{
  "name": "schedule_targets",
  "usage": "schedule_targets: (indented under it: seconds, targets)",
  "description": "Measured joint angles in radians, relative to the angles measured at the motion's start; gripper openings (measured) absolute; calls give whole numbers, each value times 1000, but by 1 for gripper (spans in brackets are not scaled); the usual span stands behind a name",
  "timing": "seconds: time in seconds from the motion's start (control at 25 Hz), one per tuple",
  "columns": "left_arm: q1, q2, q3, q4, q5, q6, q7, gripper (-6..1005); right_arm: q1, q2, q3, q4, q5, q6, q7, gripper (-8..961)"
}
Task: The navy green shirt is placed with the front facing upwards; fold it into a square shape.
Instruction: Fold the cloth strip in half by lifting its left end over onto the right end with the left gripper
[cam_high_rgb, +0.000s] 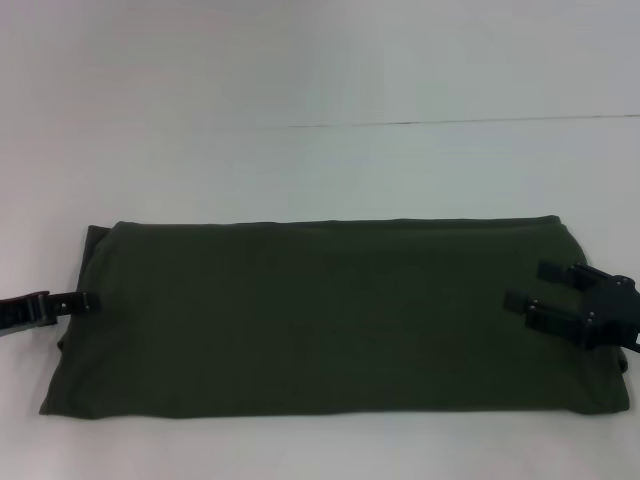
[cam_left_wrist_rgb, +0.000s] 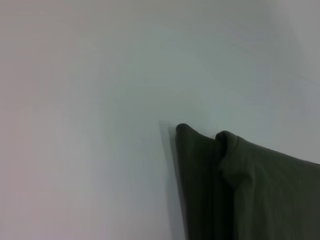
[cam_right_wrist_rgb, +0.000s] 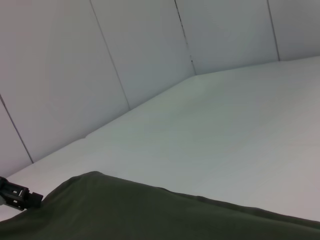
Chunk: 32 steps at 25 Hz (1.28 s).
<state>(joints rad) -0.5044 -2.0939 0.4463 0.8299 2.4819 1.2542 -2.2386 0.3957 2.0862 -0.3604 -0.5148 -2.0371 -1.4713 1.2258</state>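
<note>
The navy green shirt (cam_high_rgb: 330, 315) lies folded into a long band (lettering hidden); right tool (cam_high_rgb: 532, 285) spread, left tool (cam_high_rgb: 88, 300) unclear.

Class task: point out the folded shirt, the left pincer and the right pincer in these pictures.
shirt (cam_high_rgb: 320, 315), head view, middle of the folded cloth.
left pincer (cam_high_rgb: 88, 300), head view, tip at the shirt's left edge.
right pincer (cam_high_rgb: 532, 285), head view, between its spread fingertips.

plain white table (cam_high_rgb: 320, 170), just the navy green shirt (cam_high_rgb: 330, 315) lying flat on it, folded into a wide band
</note>
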Motion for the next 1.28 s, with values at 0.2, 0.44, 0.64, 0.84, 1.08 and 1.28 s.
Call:
schedule_targets:
  seconds: [0.2,0.44,0.64,0.84,1.08,1.28]
  targets:
    - [-1,0,0,-3,0,-4,5,789,2,0,0,1,0,0,1,858]
    - [-6,-1,31,-7,-1,8,2,788,3,0,0,1,0,0,1,858]
    - [-17,-5,60,-15,-6,27,1,787,3,0,0,1,0,0,2,857]
    - [-26,-5,66,-27,-6,37,1,787,1,0,0,1,0,0,3,857]
    - [-30,-6,67,-31,-7,40,0,786,0,0,0,1,0,0,3,856]
    - [-32,-7,74,-35,-2,49,-8,750,0,0,0,1,0,0,3,856]
